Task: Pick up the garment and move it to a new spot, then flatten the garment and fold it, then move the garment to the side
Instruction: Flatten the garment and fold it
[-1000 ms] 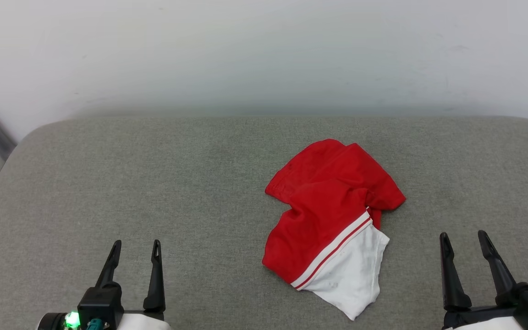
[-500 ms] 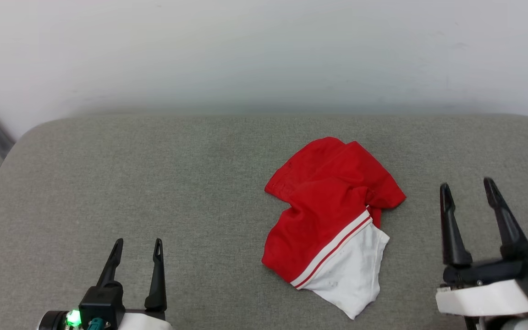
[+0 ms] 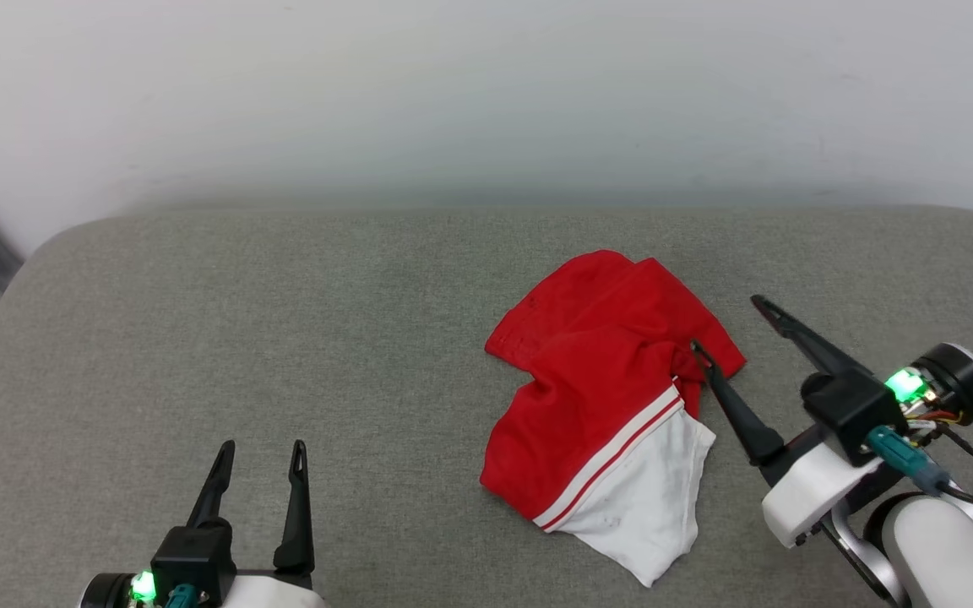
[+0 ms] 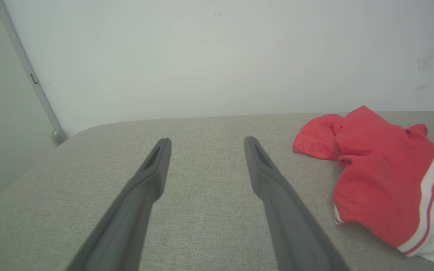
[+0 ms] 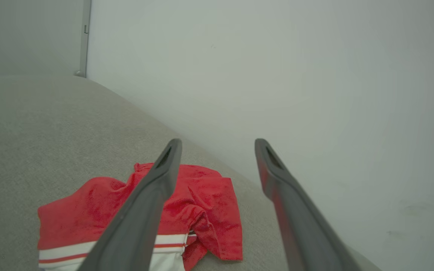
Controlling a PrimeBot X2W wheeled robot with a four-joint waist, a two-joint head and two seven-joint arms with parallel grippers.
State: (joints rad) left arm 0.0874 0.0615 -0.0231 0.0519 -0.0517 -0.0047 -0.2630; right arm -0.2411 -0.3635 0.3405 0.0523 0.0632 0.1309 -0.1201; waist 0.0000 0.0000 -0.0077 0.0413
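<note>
The garment [image 3: 600, 380], a red jersey with a white sleeve and red-and-white striped trim, lies crumpled right of centre on the grey padded surface [image 3: 284, 338]. It also shows at the right of the left wrist view [image 4: 382, 180] and low in the right wrist view [image 5: 202, 203]. My right gripper [image 3: 725, 323] hangs open over the garment's right edge, tilted to the upper left, one fingertip above the red cloth and nothing between its fingers. Near the front left edge my left gripper [image 3: 263, 449] stands open and empty, well away from the garment.
A pale wall [image 3: 486, 93] rises directly behind the padded surface. The surface's rounded back left corner [image 3: 73, 241] borders a grey vertical rail [image 4: 32, 79]. Bare grey padding stretches left of the garment.
My right gripper has risen from the lower right, swung toward the upper left and now reaches over the garment's right edge. The left gripper and the garment have stayed put.
</note>
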